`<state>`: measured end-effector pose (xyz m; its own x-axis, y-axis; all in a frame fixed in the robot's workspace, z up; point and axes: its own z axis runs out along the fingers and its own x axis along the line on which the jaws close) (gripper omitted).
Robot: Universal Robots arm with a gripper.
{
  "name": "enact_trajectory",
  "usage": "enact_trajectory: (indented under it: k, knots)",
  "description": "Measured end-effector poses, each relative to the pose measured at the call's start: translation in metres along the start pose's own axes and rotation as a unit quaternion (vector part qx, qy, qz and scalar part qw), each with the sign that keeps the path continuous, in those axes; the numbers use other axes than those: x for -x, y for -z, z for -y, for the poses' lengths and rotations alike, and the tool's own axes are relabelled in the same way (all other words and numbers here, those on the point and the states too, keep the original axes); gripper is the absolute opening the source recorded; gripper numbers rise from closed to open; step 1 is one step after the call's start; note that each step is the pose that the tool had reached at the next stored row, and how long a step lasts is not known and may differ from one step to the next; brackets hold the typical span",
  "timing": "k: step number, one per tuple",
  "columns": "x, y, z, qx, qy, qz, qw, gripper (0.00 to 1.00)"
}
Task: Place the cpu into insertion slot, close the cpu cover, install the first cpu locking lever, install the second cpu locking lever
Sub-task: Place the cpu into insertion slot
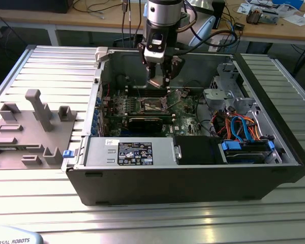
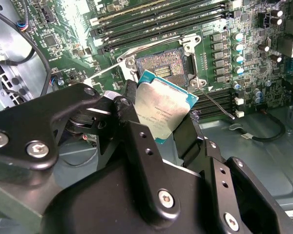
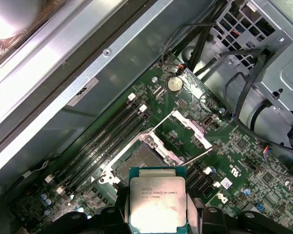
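Observation:
The cpu [image 2: 166, 109], a flat square chip with a dull silver top, is clamped by its edges in my part-open gripper [image 2: 158, 122]. It hangs tilted above the green board. The insertion slot [image 2: 161, 63] lies just beyond the chip, dark and uncovered, with a shiny rim. In the first wrist view the cpu [image 3: 157, 197] sits a short way from the insertion slot [image 3: 139, 161], and the cpu cover [image 3: 193, 127] stands flipped open beside the slot. Two thin wire levers are swung out. In the exterior view my gripper [image 1: 160, 79] hovers over the slot [image 1: 155, 105] inside the open computer case.
Long memory slots [image 3: 102, 141] run beside the socket. The case's rear wall [image 1: 193, 63] rises close behind the gripper. A power supply box [image 1: 132, 152] and a drive bay with blue cables [image 1: 244, 137] fill the case's front. A grey fixture tray [image 1: 30, 127] stands at the exterior view's left.

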<state>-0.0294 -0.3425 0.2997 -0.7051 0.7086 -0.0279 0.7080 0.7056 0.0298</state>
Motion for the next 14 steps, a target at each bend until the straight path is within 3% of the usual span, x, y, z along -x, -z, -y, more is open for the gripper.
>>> enact_trajectory:
  k: [14]
  knots:
    - [0.0,-0.0005,0.0,-0.0003,-0.006,0.0003,1.0,0.55]
